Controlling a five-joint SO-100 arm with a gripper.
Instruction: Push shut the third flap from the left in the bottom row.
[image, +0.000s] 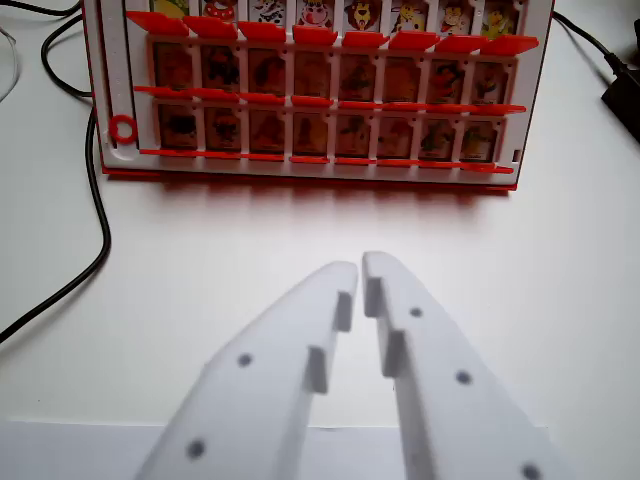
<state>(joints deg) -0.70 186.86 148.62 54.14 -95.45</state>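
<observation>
A red and white flap board (120, 100) lies at the top of the wrist view, with rows of small picture flaps in red frames. In the bottom row the third flap from the left (267, 132) stands up like its neighbours, its picture showing. My white gripper (360, 268) fills the lower middle of the view, well short of the board and above the white table. Its fingertips almost touch and hold nothing.
A black cable (97, 215) runs down the left side of the board and curls toward the left edge. Another black cable and plug (618, 85) lie at the top right. White table surface (520, 260) lies between gripper and board.
</observation>
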